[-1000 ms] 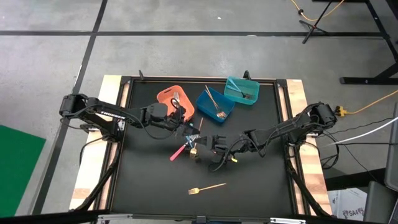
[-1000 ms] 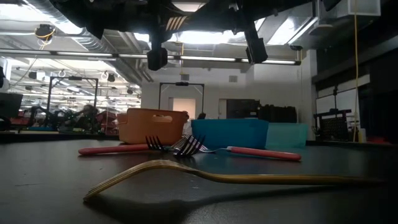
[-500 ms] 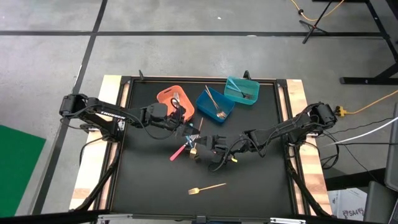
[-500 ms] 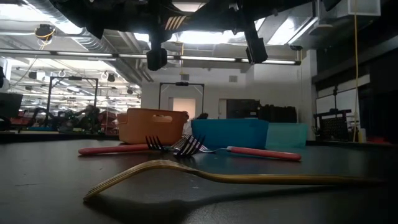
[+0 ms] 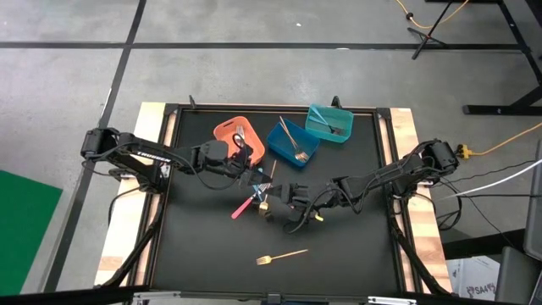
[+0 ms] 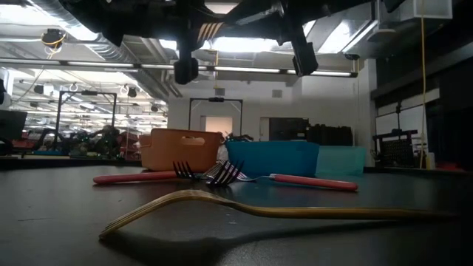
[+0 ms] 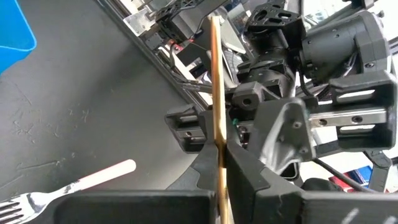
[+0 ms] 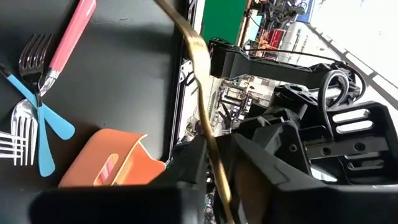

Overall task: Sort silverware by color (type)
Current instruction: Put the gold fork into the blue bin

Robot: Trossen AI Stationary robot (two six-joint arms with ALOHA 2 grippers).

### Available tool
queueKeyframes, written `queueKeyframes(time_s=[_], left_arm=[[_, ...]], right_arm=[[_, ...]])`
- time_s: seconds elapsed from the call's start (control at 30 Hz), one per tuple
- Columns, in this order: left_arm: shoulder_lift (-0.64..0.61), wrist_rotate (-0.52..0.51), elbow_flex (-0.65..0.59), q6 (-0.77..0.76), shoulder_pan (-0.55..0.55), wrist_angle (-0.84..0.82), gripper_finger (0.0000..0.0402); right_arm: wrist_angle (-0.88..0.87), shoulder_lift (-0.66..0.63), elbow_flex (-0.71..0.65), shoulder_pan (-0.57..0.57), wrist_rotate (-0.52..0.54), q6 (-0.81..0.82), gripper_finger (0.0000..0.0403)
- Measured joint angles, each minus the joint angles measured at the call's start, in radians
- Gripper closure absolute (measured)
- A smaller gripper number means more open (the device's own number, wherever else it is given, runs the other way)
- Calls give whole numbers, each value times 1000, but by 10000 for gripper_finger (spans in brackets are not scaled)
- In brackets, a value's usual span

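Observation:
My left gripper (image 5: 256,176) and my right gripper (image 5: 273,200) meet tip to tip at mid-table, above the mat. The left is shut on one slim gold piece (image 7: 216,81), which also shows in the right wrist view (image 8: 200,68); its head is out of view. Under them, flat on the mat, lie a pink-handled fork (image 5: 244,207) and crossed light-blue-handled pieces (image 8: 38,118). A gold fork (image 5: 282,254) lies alone toward the near edge, resting arched on its tines and handle end (image 6: 281,210). More silverware sits in the bins. My left gripper pinches the gold piece's handle (image 7: 221,163) between its two fingers. The handle runs out past the fingertips toward my right gripper, lifted clear of the mat. Which end it has, I cannot tell. My right gripper is opening around the same gold handle (image 8: 213,155) between its two fingers, from the opposite side. The piece curves away past the fingertips toward my left gripper and is clear of the mat.
An orange bin (image 5: 240,135), a blue bin (image 5: 293,142) and a teal bin (image 5: 329,123) stand in a row along the far edge, each with silverware inside. A raised frame (image 5: 169,169) borders the black mat. Bare mat lies around the lone gold fork.

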Motion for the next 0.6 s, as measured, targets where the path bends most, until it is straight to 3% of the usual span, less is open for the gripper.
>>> queueKeyframes(time_s=[0.27,0.6], left_arm=[[1,-14,-1,1,0,-5,394],[1,-49,-1,2,20,-1,394]], right_arm=[[1,0,0,0,0,4,263],[-4,0,0,2,97,3,260]])
